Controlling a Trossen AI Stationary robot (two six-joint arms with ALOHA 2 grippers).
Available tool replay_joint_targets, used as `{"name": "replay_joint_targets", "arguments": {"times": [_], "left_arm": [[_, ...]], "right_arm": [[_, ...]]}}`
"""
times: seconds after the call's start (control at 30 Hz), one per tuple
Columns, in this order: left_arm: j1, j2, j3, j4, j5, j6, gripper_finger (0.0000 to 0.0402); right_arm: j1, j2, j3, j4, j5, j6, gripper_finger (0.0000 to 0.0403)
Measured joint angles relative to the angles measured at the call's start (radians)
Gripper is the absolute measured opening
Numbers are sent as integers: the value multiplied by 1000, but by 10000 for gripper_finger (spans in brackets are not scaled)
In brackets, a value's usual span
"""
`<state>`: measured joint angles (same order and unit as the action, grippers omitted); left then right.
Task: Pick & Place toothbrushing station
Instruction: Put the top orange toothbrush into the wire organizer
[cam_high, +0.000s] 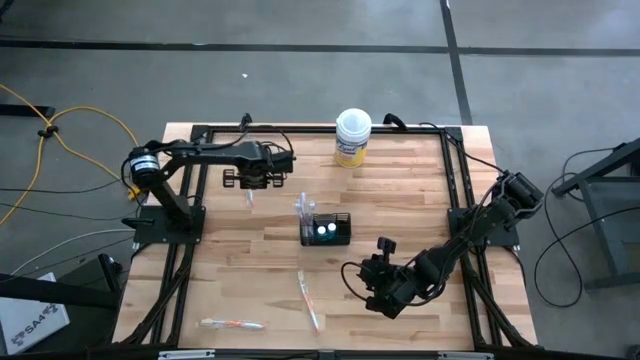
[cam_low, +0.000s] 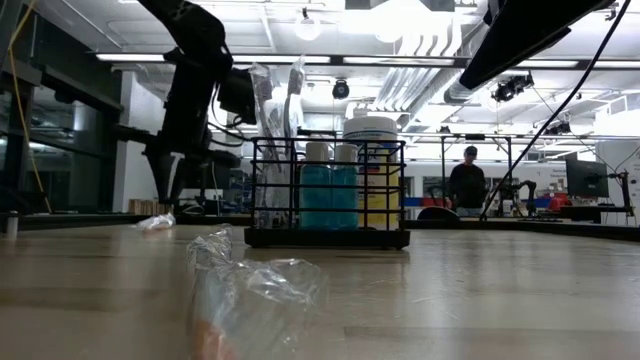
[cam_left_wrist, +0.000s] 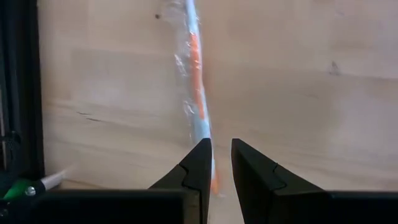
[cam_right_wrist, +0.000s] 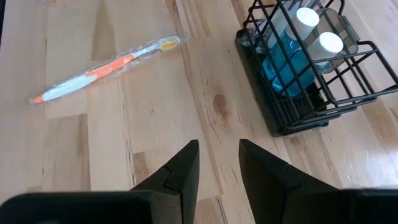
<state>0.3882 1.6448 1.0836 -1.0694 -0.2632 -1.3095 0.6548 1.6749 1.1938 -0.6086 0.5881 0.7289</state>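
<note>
Three wrapped toothbrushes (cam_high: 309, 300) lay loose around the mesh holder (cam_high: 327, 229) mid-desk; left gripper (cam_left_wrist: 221, 158) and right gripper (cam_right_wrist: 217, 158) hovered, fingers slightly apart, empty. Light, crinkly, slippery — pinch mid-handle.

Table (cam_high: 400, 200): pale wood strips, butcher-block pattern, grain running left to right in the high view. Bordered by black frame rails (cam_high: 460, 190) along both sides and the far edge.

Round yellow tub (cam_high: 352, 137): white lid, upright, at the far edge of the table near its middle, just beside the far rail. Seen again in the low view (cam_low: 372, 130), lid and yellow wall partly hidden.

Floor (cam_high: 300, 80): grey, crossed by dark seam lines. Yellow cable (cam_high: 70, 135) looped on it, left of the table.

Room beyond the table, low view: person (cam_low: 467, 185) in dark clothing, standing well back; monitor (cam_low: 587, 178) to the right; bright ceiling lights (cam_low: 400, 20) overhead.
</note>
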Motion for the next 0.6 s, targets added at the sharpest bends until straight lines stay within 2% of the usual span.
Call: {"name": "replay_joint_targets", "arguments": {"times": [0.33,0.6], "left_arm": [[-15,2,-7,1,-7,36,55],[61,-15,-9,14,73,217,43]], "right_arm": [[28,0,0,21,-13,9,105],[39,0,0,26,-12,11,105]]}}
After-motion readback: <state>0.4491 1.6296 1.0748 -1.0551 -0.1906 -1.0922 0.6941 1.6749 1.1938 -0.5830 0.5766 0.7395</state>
